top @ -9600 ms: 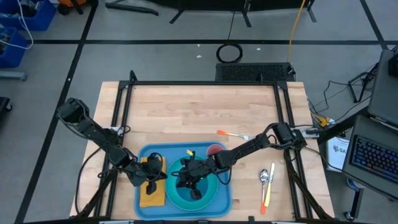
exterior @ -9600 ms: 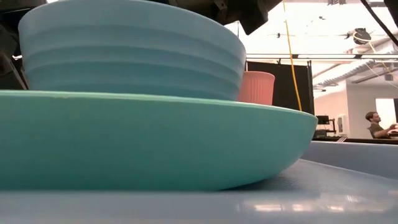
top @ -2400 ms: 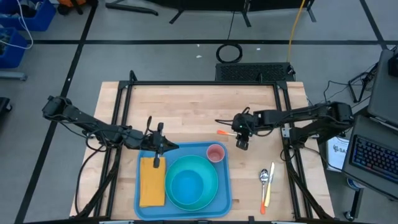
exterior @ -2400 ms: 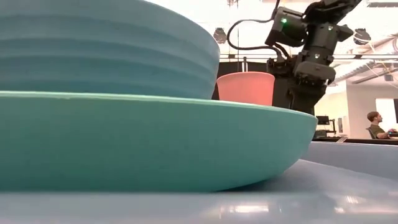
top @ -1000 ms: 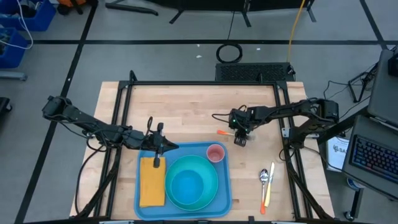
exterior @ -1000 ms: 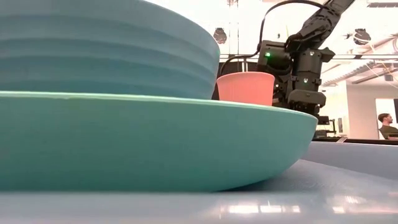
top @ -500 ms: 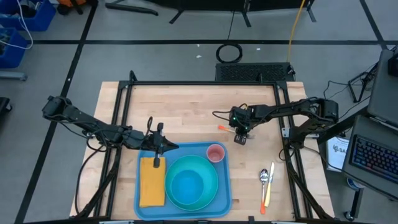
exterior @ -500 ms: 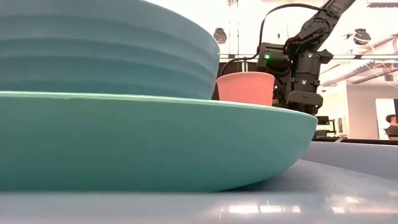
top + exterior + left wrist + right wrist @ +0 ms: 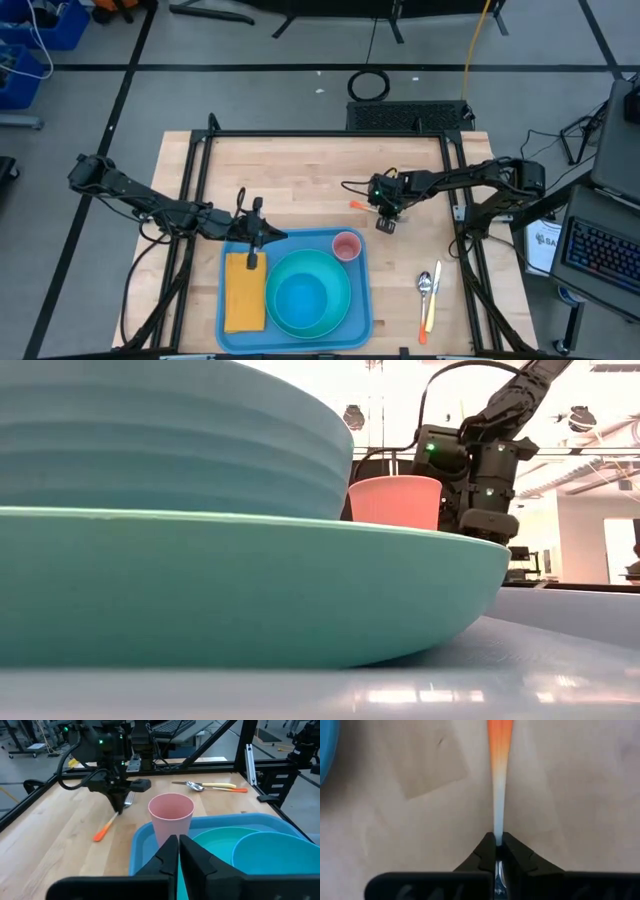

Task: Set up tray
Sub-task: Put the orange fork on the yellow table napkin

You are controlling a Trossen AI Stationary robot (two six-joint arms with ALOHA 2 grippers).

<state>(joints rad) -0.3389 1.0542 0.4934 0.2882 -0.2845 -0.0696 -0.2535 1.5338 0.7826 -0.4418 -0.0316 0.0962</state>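
No label or writing can be read on anything here. The table [image 9: 300, 170] is pale wood in a black frame, on a grey floor crossed with dark tape lines. The tray [image 9: 232, 245] lies at the table's near edge, carrying a yellow-orange napkin [image 9: 244, 292], a teal plate [image 9: 335, 305] with a bowl [image 9: 302, 300] on it, and a pink cup [image 9: 347, 245]. Beyond the tray's far right corner, the right tool [image 9: 388, 216] pinches an orange-handled fork [image 9: 499, 780] lying on the wood. The left tool [image 9: 262, 236] hangs pressed together over the tray's far left corner.

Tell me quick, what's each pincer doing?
Left pincer: closed, holding nothing, over the tray.
Right pincer: closed on the orange-handled fork on the table.
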